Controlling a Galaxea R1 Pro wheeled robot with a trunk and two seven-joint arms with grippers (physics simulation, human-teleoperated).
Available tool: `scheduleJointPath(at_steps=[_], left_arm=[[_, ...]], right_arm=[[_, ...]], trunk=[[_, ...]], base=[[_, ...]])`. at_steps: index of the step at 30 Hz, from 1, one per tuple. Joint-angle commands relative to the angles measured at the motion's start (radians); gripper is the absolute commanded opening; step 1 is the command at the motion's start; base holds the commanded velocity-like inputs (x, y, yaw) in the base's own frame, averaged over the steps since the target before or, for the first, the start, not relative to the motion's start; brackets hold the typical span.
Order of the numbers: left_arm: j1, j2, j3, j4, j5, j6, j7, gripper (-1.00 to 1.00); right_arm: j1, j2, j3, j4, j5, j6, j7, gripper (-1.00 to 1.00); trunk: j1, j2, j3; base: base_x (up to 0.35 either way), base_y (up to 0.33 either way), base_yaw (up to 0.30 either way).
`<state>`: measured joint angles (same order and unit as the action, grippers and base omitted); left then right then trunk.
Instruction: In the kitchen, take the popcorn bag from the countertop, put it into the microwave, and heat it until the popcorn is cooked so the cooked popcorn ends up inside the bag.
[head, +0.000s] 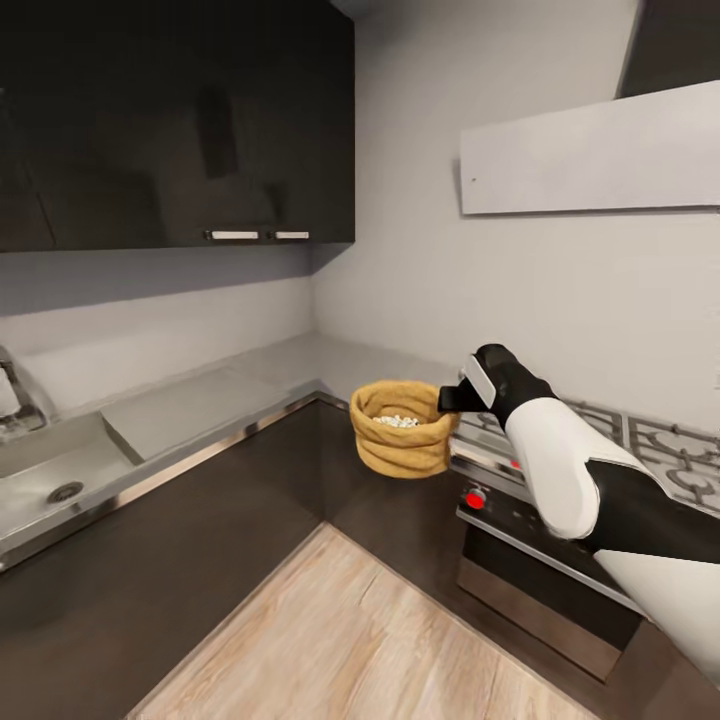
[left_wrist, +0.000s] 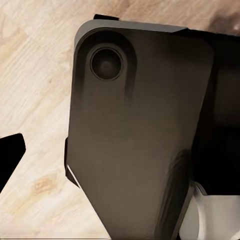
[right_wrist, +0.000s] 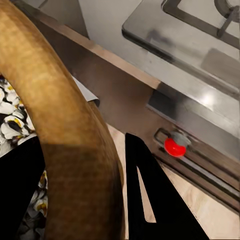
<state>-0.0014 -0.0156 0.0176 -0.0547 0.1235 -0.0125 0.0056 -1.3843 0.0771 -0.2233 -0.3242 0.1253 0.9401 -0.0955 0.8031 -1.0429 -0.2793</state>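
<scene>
Popcorn bag (head: 404, 441): holds white popped kernels (head: 397, 421), lifted beside the gas hob (head: 640, 445).
Right gripper (head: 452, 399): your fingers clamp the bag's rim.
Left gripper: state cannot be told.
Writing: none readable.

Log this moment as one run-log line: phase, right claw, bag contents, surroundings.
phase: carrying | right claw: shut on popcorn bag rim, bag held in air beside gas hob | contents: white kernels visible | left claw: unclear

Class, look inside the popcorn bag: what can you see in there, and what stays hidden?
Inside the popcorn bag, held at its rim by the right pincer, lie white, dark-flecked popcorn pieces. The thick rim and wrinkly sides cover the lower contents and the bag's bottom.
</scene>
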Motion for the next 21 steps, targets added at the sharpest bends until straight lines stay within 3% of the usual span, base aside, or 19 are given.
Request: scheduleJointPath(at_steps=[1,21], left_arm=[[0.0,0.0,0.001,-0.001,0.008,-0.001,0.001,1.0],[0.0,0.001,-0.001,-0.001,0.008,-0.001,0.001,1.0]], right_arm=[[-0.001,0.001,-0.008,0.004,0.009,0.003,-0.001,-1.0],[-0.001,0.0,-0.008,0.046,0.008,-0.017,-0.003,-1.0]], trunk=[[0.0,-0.001,-0.001],[0.0,-0.001,-0.001]], base=[[-0.346,0.0,0.0],[-0.345,0.0,0.0]])
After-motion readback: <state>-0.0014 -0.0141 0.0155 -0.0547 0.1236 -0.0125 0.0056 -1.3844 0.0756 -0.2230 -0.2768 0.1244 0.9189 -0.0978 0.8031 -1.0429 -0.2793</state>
